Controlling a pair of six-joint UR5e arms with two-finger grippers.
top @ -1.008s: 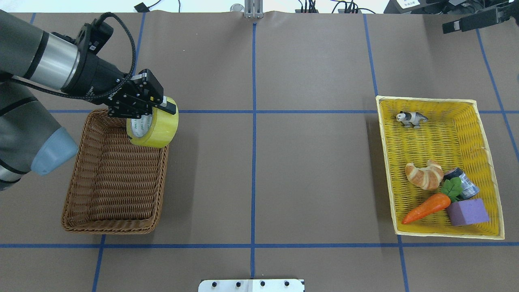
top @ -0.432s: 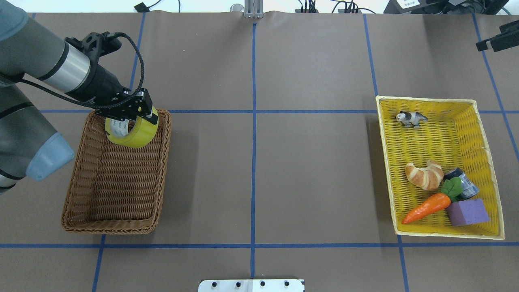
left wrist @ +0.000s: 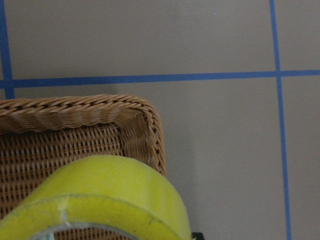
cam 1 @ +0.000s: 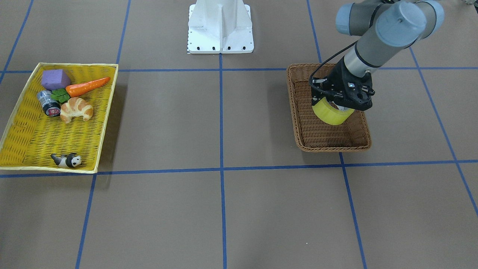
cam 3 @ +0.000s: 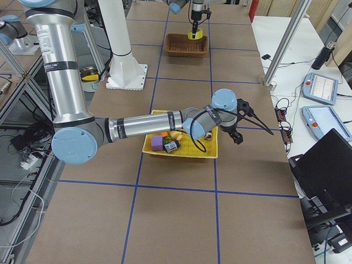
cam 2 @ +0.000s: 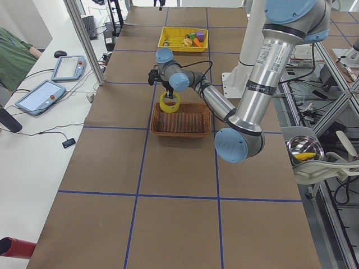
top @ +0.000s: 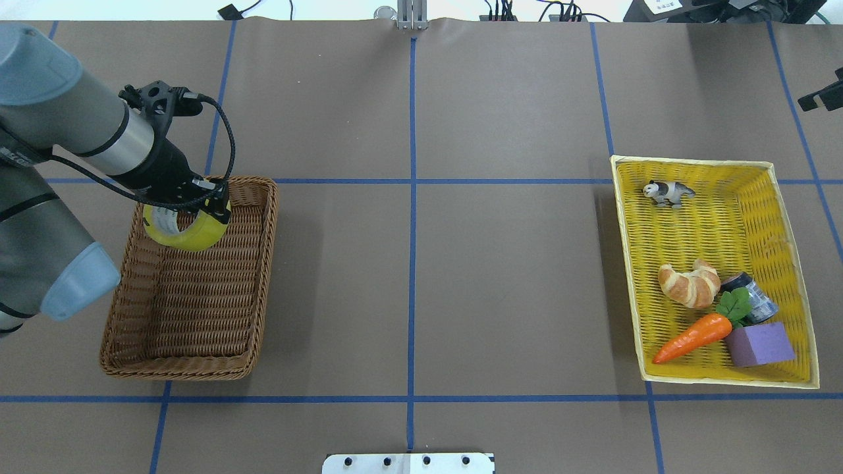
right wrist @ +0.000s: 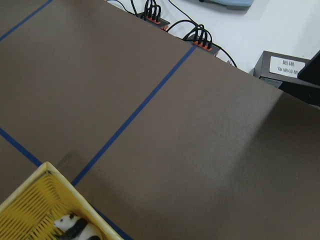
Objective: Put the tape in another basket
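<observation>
My left gripper [top: 209, 205] is shut on the tape [top: 186, 229], a yellow-green roll with a whitish core, gripped by its wall. It holds the roll tilted, low over the far end of the brown wicker basket [top: 265, 263]. The front-facing view shows the gripper [cam 1: 341, 105], the tape [cam 1: 332, 114] and the basket [cam 1: 328, 148] the same way. The left wrist view shows the tape [left wrist: 110, 195] over the basket's corner [left wrist: 75, 111]. The roll does not touch the basket floor. Only a black sliver of my right gripper [top: 820, 99] shows at the far right edge; I cannot tell its state.
A shallow yellow woven tray [top: 627, 263] stands at the right with a croissant [top: 689, 283], a carrot [top: 695, 337], a purple block [top: 759, 344], a small can [top: 756, 299] and a toy panda [top: 668, 192]. The robot's white base plate [cam 1: 220, 26] stands at the middle of the table's near edge.
My left gripper has carried the tape left and down, from over the basket's far right corner to just above its far end. My right gripper has drawn back towards the right edge.
</observation>
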